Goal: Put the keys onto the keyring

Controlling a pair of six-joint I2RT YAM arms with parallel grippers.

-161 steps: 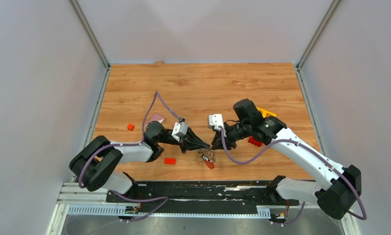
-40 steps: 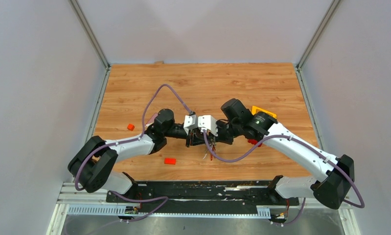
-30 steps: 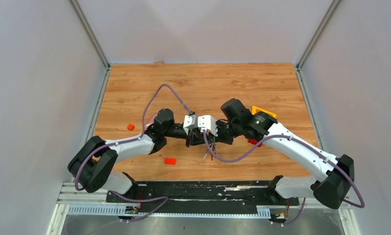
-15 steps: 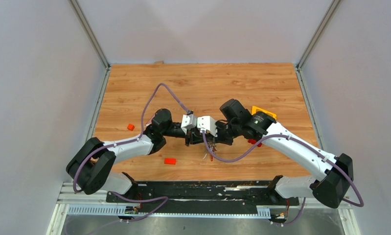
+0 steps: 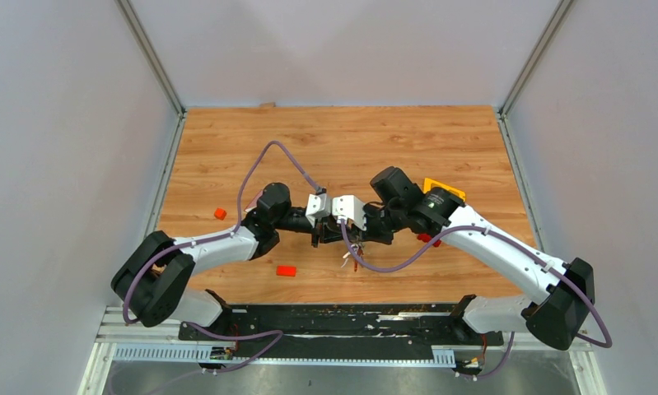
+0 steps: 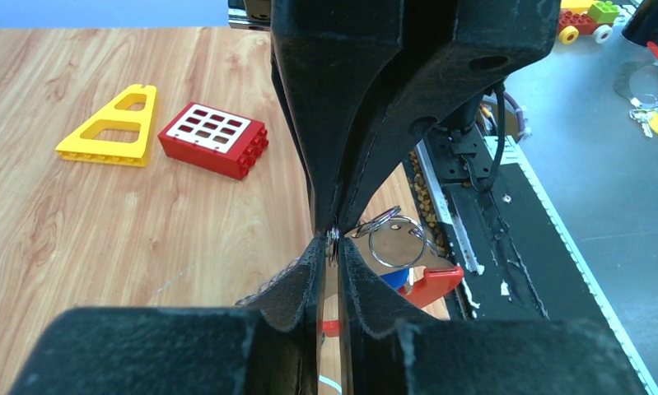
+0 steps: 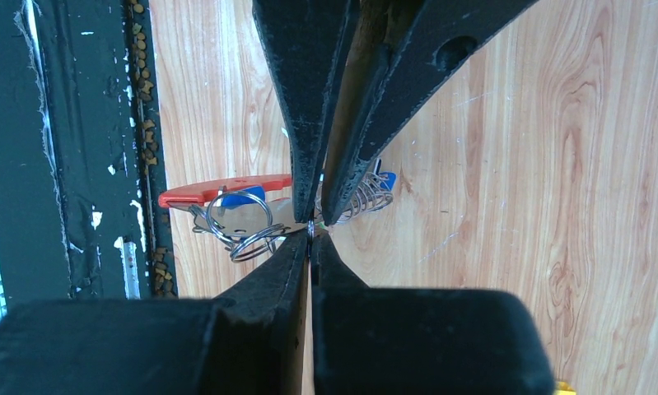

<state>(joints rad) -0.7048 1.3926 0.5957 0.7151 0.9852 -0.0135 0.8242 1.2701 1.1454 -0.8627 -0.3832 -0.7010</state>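
Left gripper [image 6: 332, 243]: jaws drawn almost together, only a thin slit between them. A speck of bright metal sits at the tips. Cannot tell whether it is gripped.

Right gripper [image 7: 310, 240]: jaws pressed together, meeting the left one tip to tip. The same metal speck sits where the tips meet. Cannot tell which part of the bunch it belongs to.

Keyring [image 7: 243, 229]: directly under the meeting tips, at the front middle of the table [image 5: 333, 148].
- Two or three overlapping rings of thin silver wire.
- A curved red strap [image 7: 218, 189] runs from the rings toward the table's front edge.
- A key [image 7: 247, 197] with a blue tag sits inside the ring loops, with flat silver metal beside it.
- A grey wire coil [image 7: 366, 193] is on the far side of the fingers, with another bit of blue at its end.
- The bunch is tight and tangled, so the keys cannot be counted. Cannot tell whether it rests on the wood or hangs.

Black rail [image 7: 62, 164]: along the table's front edge, just beside the strap.

Further out:
- Red brick [image 6: 217, 138] with a white grid top, next to a yellow wedge [image 6: 111, 127], both flat on the wood under the right arm.
- Small red block [image 5: 286, 270] near the left arm.
- Orange block [image 5: 219, 213] well off to the left.
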